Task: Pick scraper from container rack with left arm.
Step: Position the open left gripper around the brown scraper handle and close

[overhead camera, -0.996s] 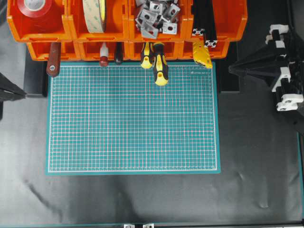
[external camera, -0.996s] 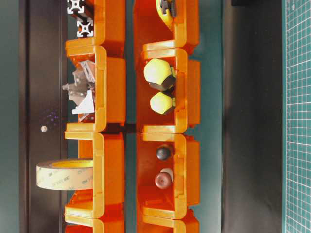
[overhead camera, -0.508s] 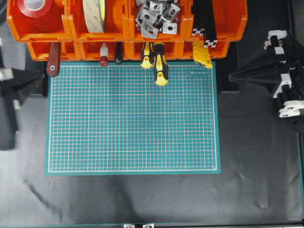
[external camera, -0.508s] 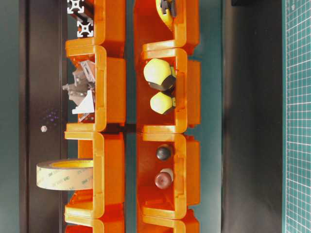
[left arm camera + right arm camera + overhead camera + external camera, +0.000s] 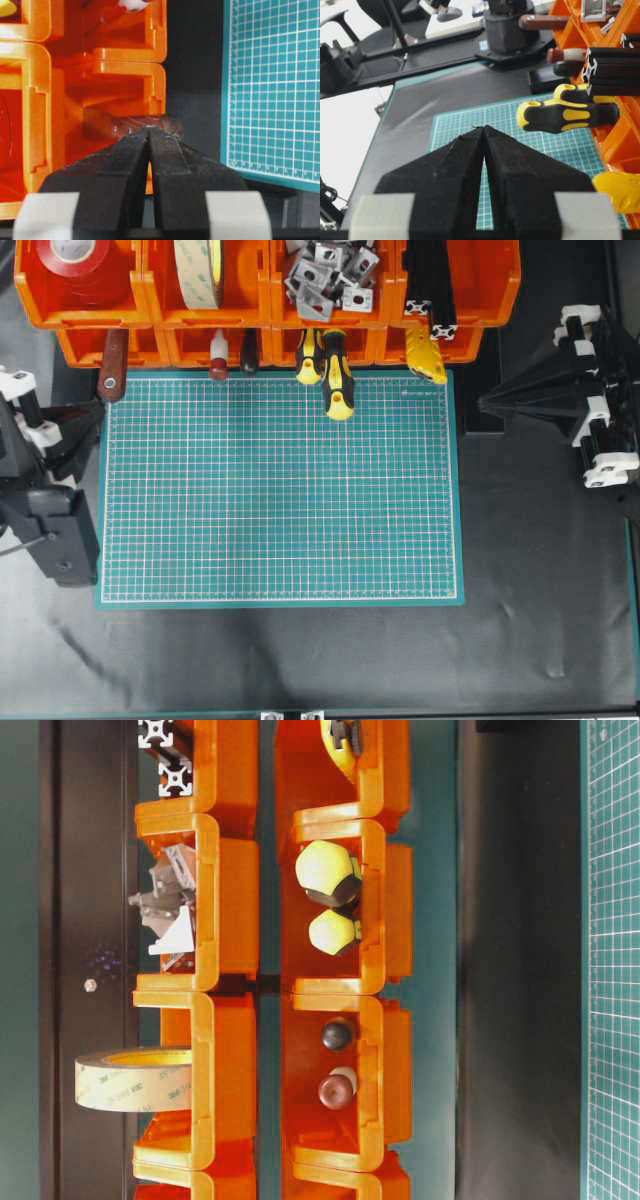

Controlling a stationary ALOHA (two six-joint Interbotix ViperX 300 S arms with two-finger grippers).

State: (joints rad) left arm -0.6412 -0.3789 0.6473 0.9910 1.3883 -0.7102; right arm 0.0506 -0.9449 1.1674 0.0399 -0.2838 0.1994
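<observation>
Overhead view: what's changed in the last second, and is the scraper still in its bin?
The left arm has swung in from the left edge to beside the green mat, its fingers shut and empty, aimed at the scraper. Nothing was grasped. The scraper, still in the container rack, and the right arm barely changed.

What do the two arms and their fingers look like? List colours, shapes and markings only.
Both arms are matte black. The left arm is blocky, with white clips near its wrist and a thin cable at its side. The right arm tapers to a pointed wedge and carries white clips too. Each gripper's fingers are black, rough-textured wedges that narrow to a tip, with pale tape patches at their bases.
</observation>
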